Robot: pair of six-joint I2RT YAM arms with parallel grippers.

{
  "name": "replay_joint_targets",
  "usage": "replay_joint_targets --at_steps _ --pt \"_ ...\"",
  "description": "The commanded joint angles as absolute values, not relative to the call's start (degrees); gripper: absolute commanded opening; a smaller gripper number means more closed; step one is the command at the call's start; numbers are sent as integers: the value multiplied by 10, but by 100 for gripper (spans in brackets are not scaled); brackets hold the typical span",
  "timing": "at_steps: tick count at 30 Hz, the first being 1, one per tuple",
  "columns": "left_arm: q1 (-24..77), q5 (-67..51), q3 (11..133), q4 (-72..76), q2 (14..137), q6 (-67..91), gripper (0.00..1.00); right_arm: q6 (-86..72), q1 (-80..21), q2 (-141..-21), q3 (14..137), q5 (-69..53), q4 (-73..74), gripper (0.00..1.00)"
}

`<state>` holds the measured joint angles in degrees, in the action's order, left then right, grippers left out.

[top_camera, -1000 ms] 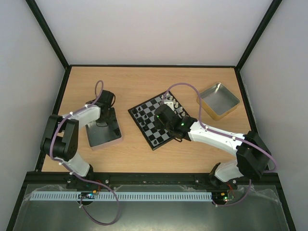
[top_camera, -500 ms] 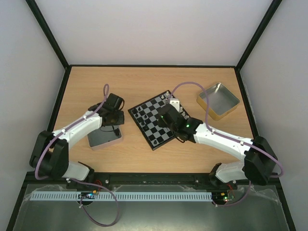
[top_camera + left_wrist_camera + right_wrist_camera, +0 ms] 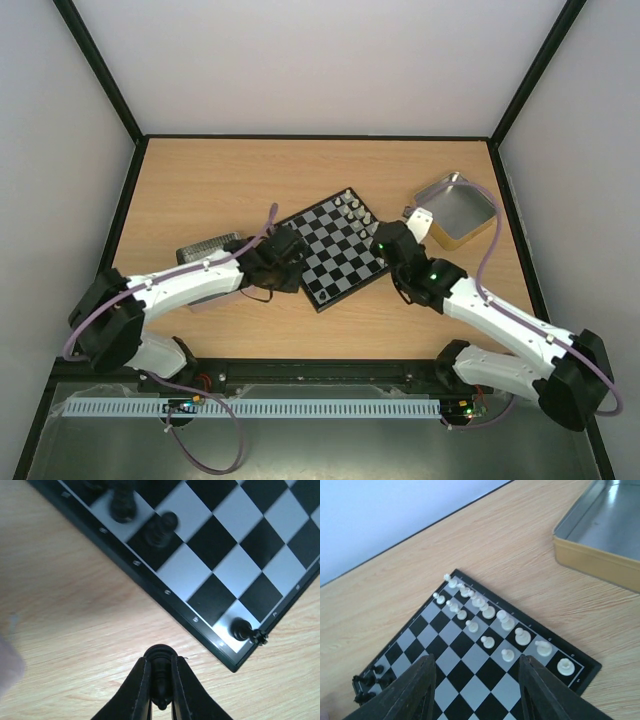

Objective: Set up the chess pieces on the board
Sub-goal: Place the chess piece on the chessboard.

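- I am pinching one small black piece [image 3: 160,656] in my left gripper [image 3: 160,680], fingers pressed together on its sides, the piece standing upright between them.
- I am hanging over the bare table [image 3: 70,630] just outside the rim of the board [image 3: 240,540], near the corner where a black piece [image 3: 241,628] is sitting.
- Other black pieces [image 3: 160,528] are standing further along that same edge, blurred in my wrist view, so I cannot name them.
- I am aiming for an empty square in the black rows. I judge the best path is to carry the piece in over the rim, high enough to clear it, then come straight down over the middle of the square.
- I am planning to let go only once the base is flat, and to lift straight up, because the neighbours are close and easy to tip.
- My right gripper [image 3: 476,665] is spread and empty, hovering by the board's right edge. The white pieces [image 3: 485,611] are lined up in two rows along the right edge, and the tin [image 3: 600,560] is lying beyond them.
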<state>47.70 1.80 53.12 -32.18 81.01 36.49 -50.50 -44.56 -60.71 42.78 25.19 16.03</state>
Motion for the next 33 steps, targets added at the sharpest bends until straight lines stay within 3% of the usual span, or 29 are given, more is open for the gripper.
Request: replay_joint_targets --at_steps 1,12,33 --pt "512 10 554 -304 853 383 9 -540 -436 -571 406 299 162 45" --pt "543 28 630 -283 979 358 9 -547 -435 -566 396 292 166 45" --pt "539 89 658 -301 1042 362 11 -541 -436 -565 387 289 157 45"
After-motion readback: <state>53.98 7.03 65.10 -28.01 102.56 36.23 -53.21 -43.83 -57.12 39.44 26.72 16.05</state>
